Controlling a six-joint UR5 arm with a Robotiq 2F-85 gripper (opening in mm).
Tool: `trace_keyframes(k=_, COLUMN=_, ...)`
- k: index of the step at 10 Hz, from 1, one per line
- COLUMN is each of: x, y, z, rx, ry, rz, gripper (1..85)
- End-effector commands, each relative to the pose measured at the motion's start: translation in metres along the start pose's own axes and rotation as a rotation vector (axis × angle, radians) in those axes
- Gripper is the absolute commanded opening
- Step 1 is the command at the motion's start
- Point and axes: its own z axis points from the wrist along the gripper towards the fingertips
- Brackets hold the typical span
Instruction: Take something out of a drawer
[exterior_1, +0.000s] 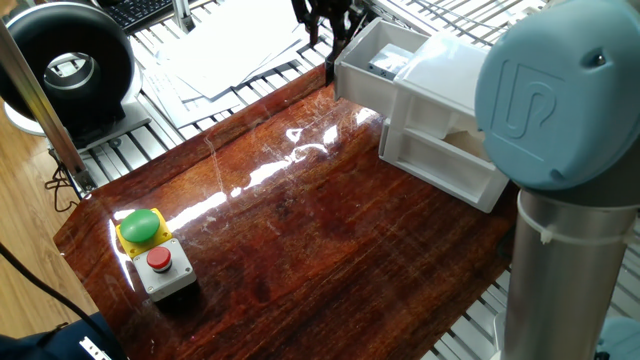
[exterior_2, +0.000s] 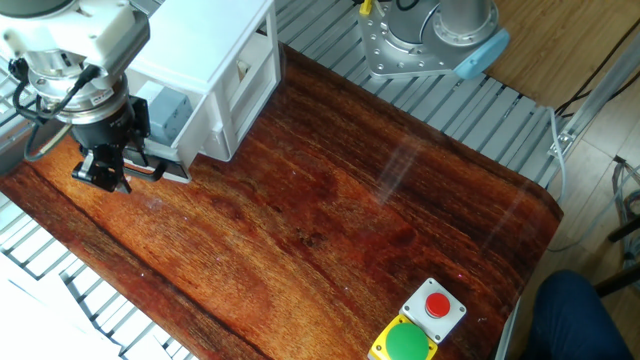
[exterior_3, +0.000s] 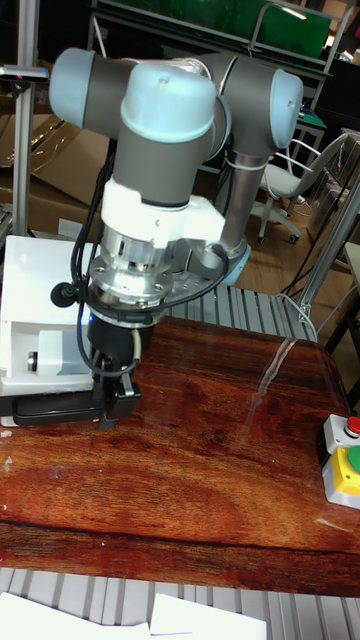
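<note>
The drawer (exterior_1: 357, 82) is the upper one of a white cabinet (exterior_1: 450, 75) and stands pulled out at the table's far edge. A small pale grey cube (exterior_1: 384, 68) lies inside it. It shows again as a grey cube (exterior_2: 168, 109) in the drawer (exterior_2: 178, 158) in the other fixed view. My gripper (exterior_1: 328, 42) hangs just outside the drawer's front wall, fingers pointing down and apart, with the drawer's black handle between them. The gripper (exterior_2: 100, 176) is beside the drawer front and not over the cube. In the tall view the gripper (exterior_3: 112, 402) is in front of the cabinet (exterior_3: 35, 300).
A grey button box (exterior_1: 155, 250) with green and red buttons sits near the opposite table corner. No lower drawer is pulled out. Loose papers (exterior_1: 230, 50) and a black round device (exterior_1: 70, 60) lie beyond the table edge. The arm's base (exterior_2: 420, 40) stands at one side.
</note>
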Motion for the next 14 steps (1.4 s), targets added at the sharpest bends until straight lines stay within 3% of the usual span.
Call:
trace_keyframes(k=1, x=0.007, y=0.004, z=-0.029, rx=-0.020, ry=0.055, rz=0.050, gripper=45.3)
trace_keyframes(k=3, x=0.015, y=0.014, z=-0.047, rx=0.004, ry=0.101, rz=0.333, gripper=42.0)
trace_keyframes(k=4, x=0.015, y=0.017, z=-0.054, rx=0.032, ry=0.101, rz=0.509, gripper=39.7)
trace_keyframes(k=5, x=0.013, y=0.022, z=-0.060, rx=0.063, ry=0.092, rz=0.706, gripper=39.3)
trace_keyframes(k=7, x=0.004, y=0.041, z=-0.057, rx=0.045, ry=0.044, rz=1.004, gripper=39.3)
trace_keyframes(k=8, x=0.006, y=0.044, z=-0.053, rx=0.049, ry=0.038, rz=1.098, gripper=39.7)
trace_keyframes(k=12, x=0.000, y=0.068, z=-0.047, rx=-0.036, ry=0.061, rz=1.378, gripper=42.3)
trace_keyframes(k=14, x=0.022, y=0.084, z=-0.049, rx=-0.029, ry=0.178, rz=1.392, gripper=61.0)
